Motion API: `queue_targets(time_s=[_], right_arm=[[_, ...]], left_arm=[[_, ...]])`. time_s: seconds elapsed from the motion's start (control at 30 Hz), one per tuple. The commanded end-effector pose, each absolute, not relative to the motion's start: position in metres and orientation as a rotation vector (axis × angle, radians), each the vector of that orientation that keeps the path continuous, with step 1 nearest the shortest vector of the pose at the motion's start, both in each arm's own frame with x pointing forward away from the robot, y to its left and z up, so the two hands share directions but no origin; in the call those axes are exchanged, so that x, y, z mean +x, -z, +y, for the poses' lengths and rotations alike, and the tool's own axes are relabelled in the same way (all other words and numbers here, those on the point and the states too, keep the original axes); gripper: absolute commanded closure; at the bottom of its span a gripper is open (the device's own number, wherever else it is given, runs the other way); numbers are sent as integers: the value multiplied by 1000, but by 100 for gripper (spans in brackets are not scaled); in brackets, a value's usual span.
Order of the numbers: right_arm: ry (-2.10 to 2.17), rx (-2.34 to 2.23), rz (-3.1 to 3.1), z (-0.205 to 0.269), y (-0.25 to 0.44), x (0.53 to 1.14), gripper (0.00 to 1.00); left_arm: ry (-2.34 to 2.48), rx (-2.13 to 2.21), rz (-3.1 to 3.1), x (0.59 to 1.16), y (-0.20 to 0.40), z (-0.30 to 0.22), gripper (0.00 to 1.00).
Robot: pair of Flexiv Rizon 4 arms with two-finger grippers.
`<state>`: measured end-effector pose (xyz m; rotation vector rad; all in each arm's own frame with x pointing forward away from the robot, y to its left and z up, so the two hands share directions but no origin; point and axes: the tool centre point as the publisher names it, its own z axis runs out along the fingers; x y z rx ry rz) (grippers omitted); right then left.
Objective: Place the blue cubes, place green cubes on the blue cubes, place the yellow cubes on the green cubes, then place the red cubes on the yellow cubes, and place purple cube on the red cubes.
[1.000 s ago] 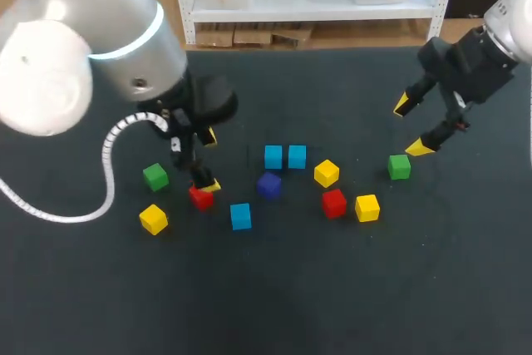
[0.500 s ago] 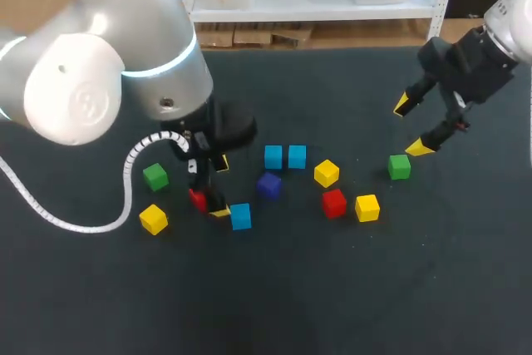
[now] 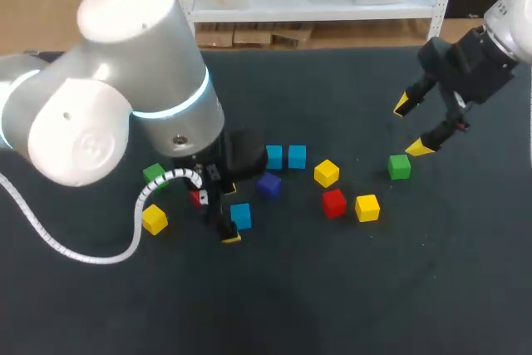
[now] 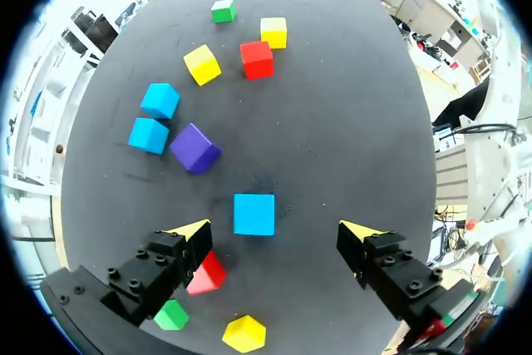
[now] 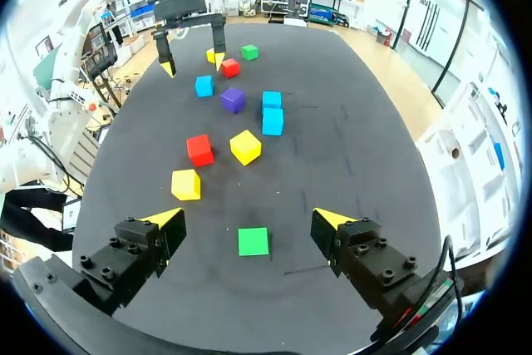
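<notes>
Between the spread fingers [image 4: 193, 231] of the left gripper [image 4: 274, 230], a blue cube [image 4: 253, 214] lies square-on.

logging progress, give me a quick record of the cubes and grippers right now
stacked: nothing yet, every cube sits singly on the table
left gripper: open, over lone blue cube, not touching it
right gripper: open, above green cube
blue pair: side by side, next to purple cube
</notes>
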<state>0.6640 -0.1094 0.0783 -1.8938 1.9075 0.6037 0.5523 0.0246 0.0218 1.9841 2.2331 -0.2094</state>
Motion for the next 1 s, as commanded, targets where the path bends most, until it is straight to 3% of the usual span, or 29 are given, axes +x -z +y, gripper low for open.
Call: queue_targets(time_s=[0.03, 0.37, 0.5, 0.6, 0.63, 0.7, 0.77, 0.8, 1.0], right_arm=[[-605, -1893, 1905, -110, -78, 664, 0], [-605, -1893, 1905, -110, -78, 664, 0], [-605, -1893, 1905, -110, -78, 664, 0], [-605, -1893, 1905, -110, -78, 664, 0], [-605, -1893, 1905, -110, -78, 664, 0], [-605, -1893, 1905, -110, -78, 664, 0], [-605, -1893, 1905, -110, -78, 664, 0], [-605, -1893, 1905, -110, -78, 664, 0], [-605, -1893, 1905, -110, -78, 664, 0]], left_arm=[[209, 1970, 2233, 555, -11, 22, 0], [196, 1965, 2226, 568, -3, 20, 0], [194, 1968, 2235, 571, 1, 21, 29], [198, 1969, 2239, 572, 2, 21, 60], [199, 1971, 2239, 572, 2, 21, 66], [201, 1975, 2239, 572, 3, 20, 69], [203, 1976, 2240, 572, 4, 20, 80], [205, 1975, 2241, 572, 4, 20, 100], [180, 1980, 2219, 574, -8, 21, 100]])
